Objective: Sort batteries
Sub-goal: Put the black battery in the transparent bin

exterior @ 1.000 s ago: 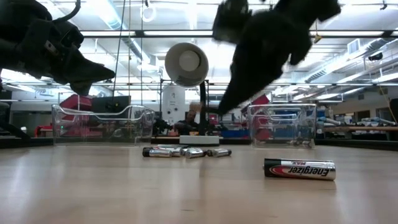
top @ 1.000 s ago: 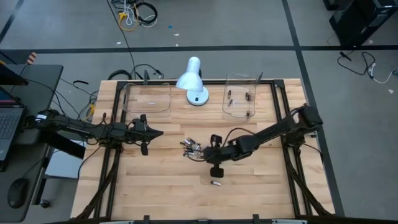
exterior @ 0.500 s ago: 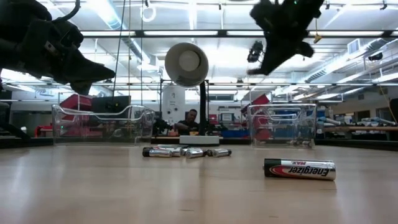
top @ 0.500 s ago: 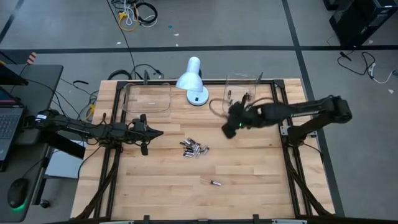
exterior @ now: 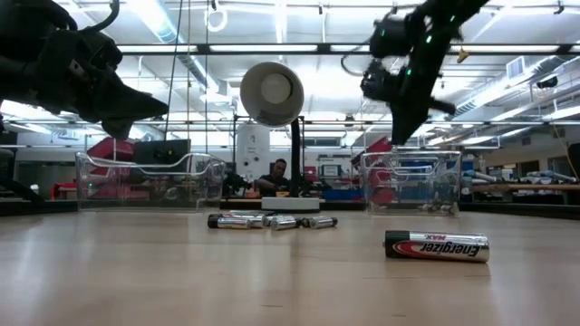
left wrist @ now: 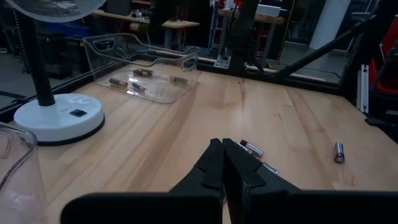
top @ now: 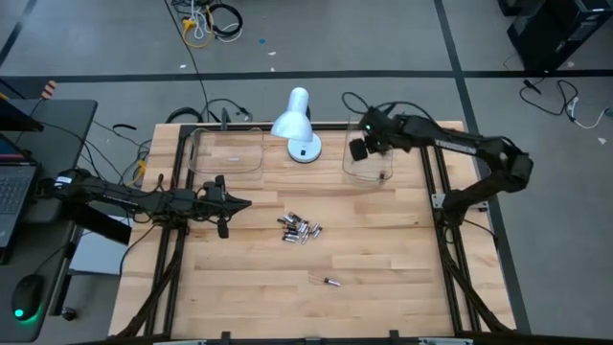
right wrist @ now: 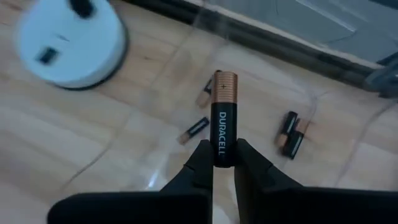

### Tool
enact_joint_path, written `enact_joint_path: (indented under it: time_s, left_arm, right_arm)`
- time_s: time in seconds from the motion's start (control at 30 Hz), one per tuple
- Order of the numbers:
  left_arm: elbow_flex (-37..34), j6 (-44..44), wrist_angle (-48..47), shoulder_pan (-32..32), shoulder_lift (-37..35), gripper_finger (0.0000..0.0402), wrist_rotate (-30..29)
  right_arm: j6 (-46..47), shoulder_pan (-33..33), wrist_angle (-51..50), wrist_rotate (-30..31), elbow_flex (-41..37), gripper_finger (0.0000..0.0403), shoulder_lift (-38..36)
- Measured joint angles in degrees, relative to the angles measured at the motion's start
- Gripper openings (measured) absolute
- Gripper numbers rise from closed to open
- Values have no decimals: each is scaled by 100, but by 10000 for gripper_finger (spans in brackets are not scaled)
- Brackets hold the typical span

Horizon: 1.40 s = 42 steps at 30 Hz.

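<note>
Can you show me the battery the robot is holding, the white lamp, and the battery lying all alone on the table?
Held battery (right wrist: 223, 127): right wrist view, its black label.
White lamp (top: 290, 122): high view, its shade.
Lone battery (exterior: 437, 245): low view, middle of its label.

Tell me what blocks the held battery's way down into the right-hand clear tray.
Nothing visible. The right pincer grips the Duracell battery above the clear tray. Below it lie a few batteries on the tray floor, with bare floor between them.
</note>
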Motion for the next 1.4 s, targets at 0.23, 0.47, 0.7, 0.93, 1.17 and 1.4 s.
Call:
enact_joint_path:
  time_s: [0.23,0.47,0.7,0.93,1.17,1.4]
  left_arm:
    - [0,-139,-9,1,0,2,17]
    - [0,-130,-22,0,0,2,28]
    - [0,-123,-23,2,0,2,28]
    - [0,-113,-23,0,0,2,31]
    - [0,-111,-44,1,0,2,28]
    - [0,-75,-44,1,0,2,28]
  right_arm:
    - [-217,-600,298,-28,0,35,955]
    - [-367,-563,460,-69,0,70,1358]
    - [-369,-452,504,-55,0,89,1149]
    - [-441,153,637,-66,0,84,449]
    - [-1172,1790,1076,228,0,82,-118]
    - [-2346,3401,1961,404,0,82,195]
